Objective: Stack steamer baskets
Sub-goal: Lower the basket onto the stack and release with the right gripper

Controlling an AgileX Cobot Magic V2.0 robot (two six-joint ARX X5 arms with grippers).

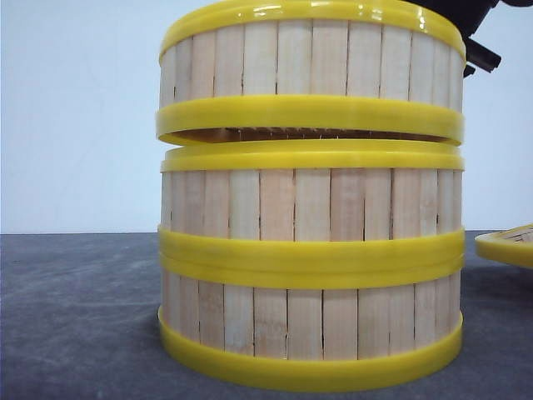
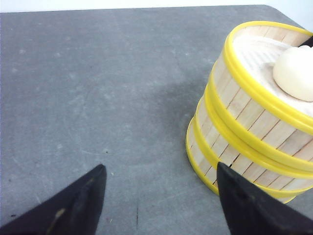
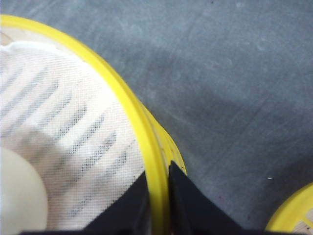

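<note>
My right pincer point(image 3: 156, 196) is clamped on the rim of the top steamer basket point(image 1: 312, 71), held tilted just above the two stacked baskets point(image 1: 312, 258) below it; releasing while misaligned risks a skewed seat and toppling the bun point(image 2: 296, 73).

The steamer baskets point(image 1: 311, 250) had walls of pale wooden slats in a vertical stripe pattern — tan to faintly pink — bound by thick glossy yellow bands at each rim. The top basket point(image 1: 312, 75) showed the same slats and yellow. Inside it lay a white mesh liner point(image 3: 63, 127) with grey bars showing through, and a smooth cream-white bun point(image 2: 295, 73). The table point(image 2: 98, 88) was mottled dark grey with lighter scuffs; the wall point(image 1: 75, 117) behind was plain pale bluish white. Both grippers' fingers point(image 2: 78, 205) were black — the right pair point(image 3: 157, 205) dark against the yellow rim. The lid point(image 1: 508, 246) at the edge was yellow-rimmed.
</note>
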